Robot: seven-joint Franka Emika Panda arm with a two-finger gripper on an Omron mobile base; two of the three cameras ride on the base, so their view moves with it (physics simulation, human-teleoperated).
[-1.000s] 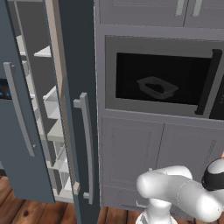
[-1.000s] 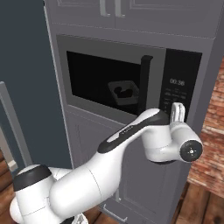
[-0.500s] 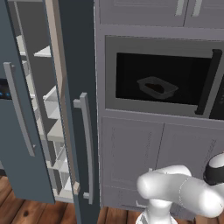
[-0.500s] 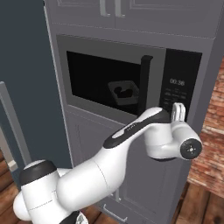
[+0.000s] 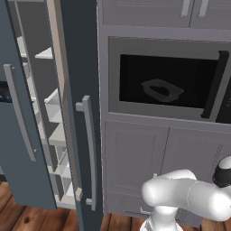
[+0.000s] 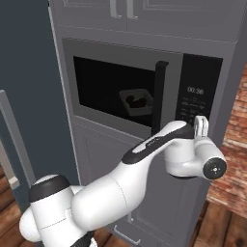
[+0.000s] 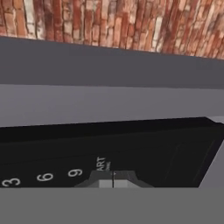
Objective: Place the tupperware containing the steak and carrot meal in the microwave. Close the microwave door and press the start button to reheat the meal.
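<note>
The microwave (image 5: pixel 113 76) sits in grey cabinetry with the microwave door (image 6: pixel 106 89) shut. Through its dark glass I see the tupperware (image 5: pixel 161 90) (image 6: pixel 136 102) resting inside, with the steak and carrot meal (image 5: pixel 159 89) a dim reddish patch in it. The door's black vertical handle (image 6: pixel 159 96) stands beside the black keypad (image 6: pixel 198 96). My gripper (image 6: pixel 201 123) is shut, fingertips together, up against the lower part of that keypad. In the hand view the shut gripper (image 7: pixel 113 180) meets the keypad (image 7: pixel 87 148) just under a button label ending in "ART" (image 7: pixel 101 164).
A tall blue-grey fridge stands left of the microwave with one door (image 5: pixel 81 113) swung open, showing white shelves (image 5: pixel 49 90). Grey cabinet doors (image 5: pixel 135 167) lie below the microwave. A brick wall (image 6: pixel 236 130) closes off the right side. The floor is wood.
The hand stays at the keypad with fingers shut. The whole arm, hand included, has shifted slightly; door and tupperware are as before.
</note>
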